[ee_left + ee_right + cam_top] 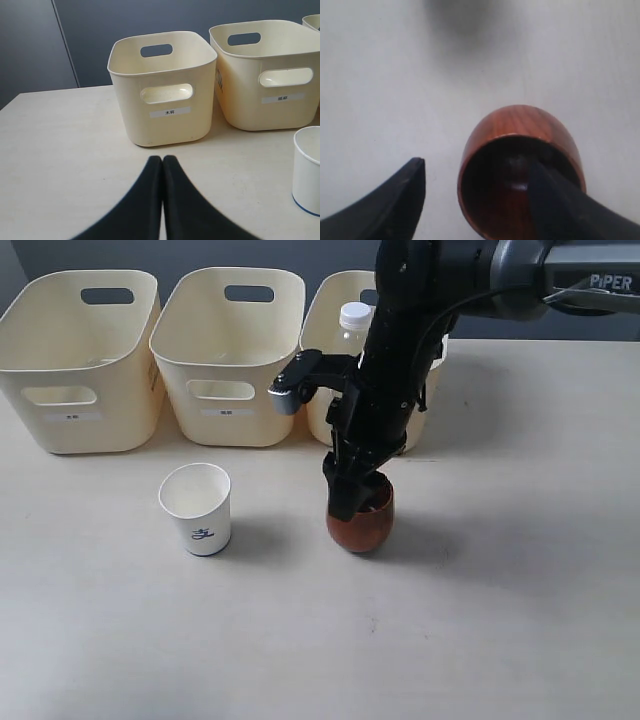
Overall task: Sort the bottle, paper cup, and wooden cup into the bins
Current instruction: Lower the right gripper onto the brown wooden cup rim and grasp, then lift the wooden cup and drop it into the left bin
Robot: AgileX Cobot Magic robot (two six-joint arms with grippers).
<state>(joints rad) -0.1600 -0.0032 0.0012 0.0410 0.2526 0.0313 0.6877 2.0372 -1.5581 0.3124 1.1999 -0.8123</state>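
One down-pointing right tool (476, 169), spread apart, straddles the wooden cup's (520, 125) rim.

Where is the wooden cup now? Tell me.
In the exterior view, the reddish-brown egg-shaped wooden cup stands right of centre, before the rightmost cream plastic bin, the open right hand straddling its rim.

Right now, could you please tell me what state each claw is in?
Left claw: closed, empty.
Right claw: open, straddling the rim of the reddish-brown wooden cup, not gripping it.
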